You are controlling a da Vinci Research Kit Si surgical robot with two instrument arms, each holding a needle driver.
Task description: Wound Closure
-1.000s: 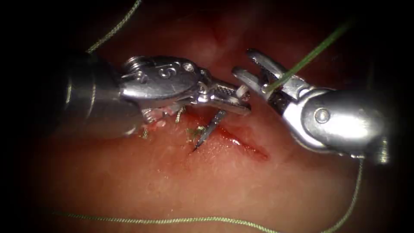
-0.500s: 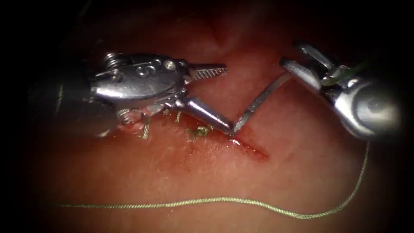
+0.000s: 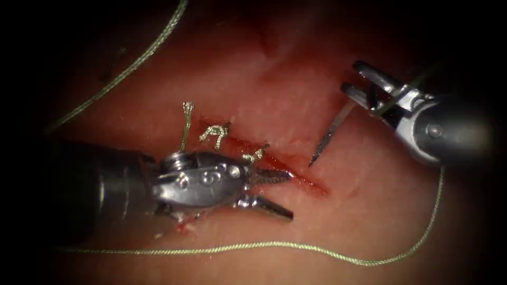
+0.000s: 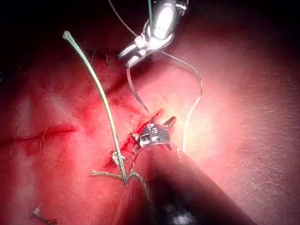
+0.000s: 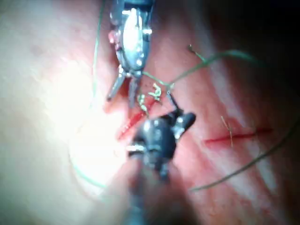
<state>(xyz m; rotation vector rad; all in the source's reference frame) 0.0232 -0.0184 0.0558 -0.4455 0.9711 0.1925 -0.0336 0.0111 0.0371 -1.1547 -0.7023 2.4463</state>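
Observation:
My right tool (image 3: 351,77) holds the curved needle (image 3: 331,133) near its back end. The needle hangs free of the tissue (image 3: 264,79), its tip just over the right edge of the cut (image 3: 309,181). My left tool (image 3: 290,195) lies low over the cut's left side, its jaws open and holding nothing, the upper jaw over the red line. Green thread (image 3: 274,244) runs from the right tool down and across the front. The left wrist view has the right tool (image 4: 140,47) and needle (image 4: 136,93) beyond my left tool (image 4: 157,133).
Tied knots (image 3: 214,132) and a cut thread end (image 3: 186,119) sit on the closed stretch of the cut. Another length of thread (image 3: 132,63) crosses the far left. Red fluid (image 3: 182,228) marks the tissue beside the left tool. In the right wrist view the left tool (image 5: 131,42) faces mine.
The left tool let go of the needle, opened and dropped down toward the front. The right tool took the needle by its back end and lifted its tip off the cut.

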